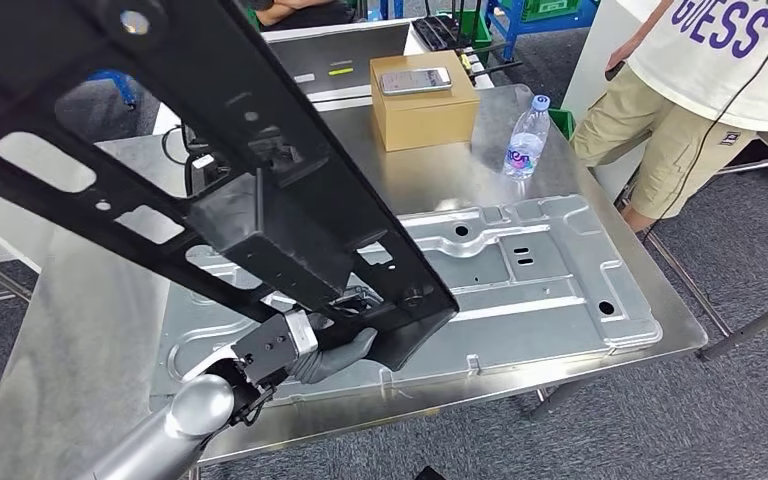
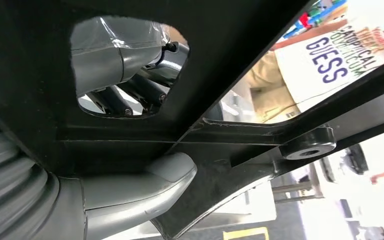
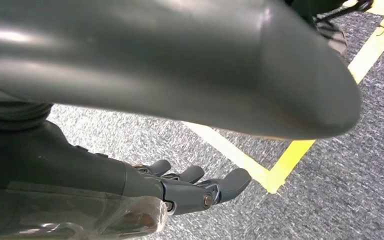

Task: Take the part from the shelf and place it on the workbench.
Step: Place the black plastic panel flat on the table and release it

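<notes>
Midway through the placing step: grips the black part at its lower end with the left hand, above the workbench and not yet set down

Holds the part slanting across the head view from 10 o'clock down toward 5 o'clock, with its low corner just over the near edge of the silver stamped panel already lying on the bench; cannot tell whether that corner touches the panel

Clamps the part's flat web in the left wrist view between the grey thumb on one face and the darker fingers, seen through a cut-out, on the other

Hangs the right hand over grey carpet beside a yellow floor line, with fingers loosely apart and nothing in them

Leaves a cardboard box with a phone on top at 12 o'clock, a water bottle at 1 o'clock, and a person standing off the bench corner at 2 o'clock

Calls next, by the look of it, for lowering the long part flat onto the bench, keeping its far end away from box and bottle, then spreading the left fingers to let go
</notes>
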Robot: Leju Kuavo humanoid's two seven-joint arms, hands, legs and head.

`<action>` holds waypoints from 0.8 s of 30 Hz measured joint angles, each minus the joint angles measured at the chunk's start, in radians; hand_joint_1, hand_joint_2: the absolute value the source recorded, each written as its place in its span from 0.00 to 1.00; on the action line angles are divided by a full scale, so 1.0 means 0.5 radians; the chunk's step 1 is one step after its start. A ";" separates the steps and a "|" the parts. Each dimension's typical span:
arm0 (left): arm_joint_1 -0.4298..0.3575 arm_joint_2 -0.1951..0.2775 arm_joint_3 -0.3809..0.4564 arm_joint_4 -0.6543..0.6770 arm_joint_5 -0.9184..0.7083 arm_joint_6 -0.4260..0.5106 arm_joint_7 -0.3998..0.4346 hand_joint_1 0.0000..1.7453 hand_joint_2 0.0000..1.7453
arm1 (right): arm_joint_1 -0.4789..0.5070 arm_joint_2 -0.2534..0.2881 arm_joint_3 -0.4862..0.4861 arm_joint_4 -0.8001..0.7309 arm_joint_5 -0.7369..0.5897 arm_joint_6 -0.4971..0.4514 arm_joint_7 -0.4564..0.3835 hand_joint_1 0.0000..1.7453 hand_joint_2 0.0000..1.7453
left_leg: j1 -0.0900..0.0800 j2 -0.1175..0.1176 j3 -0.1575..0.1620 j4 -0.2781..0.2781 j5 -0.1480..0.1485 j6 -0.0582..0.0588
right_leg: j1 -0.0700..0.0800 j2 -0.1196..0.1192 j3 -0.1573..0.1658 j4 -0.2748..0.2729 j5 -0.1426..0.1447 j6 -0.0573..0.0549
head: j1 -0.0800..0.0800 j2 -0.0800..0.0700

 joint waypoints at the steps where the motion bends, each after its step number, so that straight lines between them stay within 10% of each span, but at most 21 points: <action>1: -0.018 -0.002 -0.001 0.022 -0.011 -0.003 0.006 1.00 1.00 | -0.001 0.002 0.000 0.000 0.003 0.000 0.002 0.00 0.00 | -0.002 0.000 0.070 -0.160 0.069 0.008 | 0.002 0.001 0.002 0.000 -0.002 0.003 | 0.000 0.000; 3: -0.060 -0.010 -0.005 0.068 -0.038 -0.010 0.021 1.00 1.00 | -0.005 0.007 0.000 -0.001 0.007 0.000 0.006 0.00 0.00 | -0.010 -0.001 0.163 -0.368 0.142 0.023 | 0.008 0.002 -0.001 0.002 -0.006 0.014 | 0.003 0.000; 8: -0.153 -0.038 -0.036 0.196 -0.155 -0.027 0.098 1.00 1.00 | -0.013 0.013 0.001 -0.001 0.023 0.000 0.016 0.00 0.00 | -0.015 -0.004 0.183 -0.414 0.157 0.064 | 0.002 -0.001 -0.032 0.062 -0.050 0.061 | 0.015 0.000; 13: -0.241 -0.089 -0.090 0.355 -0.236 -0.053 0.164 1.00 1.00 | -0.020 0.012 0.003 -0.001 0.032 0.000 0.020 0.00 0.00 | -0.015 -0.002 0.189 -0.418 0.157 0.085 | -0.003 -0.005 -0.283 0.562 -0.239 0.085 | 0.035 0.000; 18: -0.338 -0.150 -0.154 0.515 -0.413 -0.062 0.258 1.00 1.00 | -0.032 0.014 0.009 -0.001 0.046 0.000 0.022 0.00 0.00 | -0.022 -0.011 0.190 -0.409 0.146 0.069 | -0.011 -0.005 -0.064 0.069 0.014 0.079 | 0.041 0.000; 24: -0.439 -0.229 -0.261 0.714 -0.686 -0.114 0.391 1.00 1.00 | -0.041 0.019 0.012 -0.001 0.061 0.000 0.029 0.00 0.00 | -0.013 -0.007 0.118 -0.273 0.058 0.019 | -0.004 0.000 -0.040 0.000 0.027 0.016 | 0.043 0.000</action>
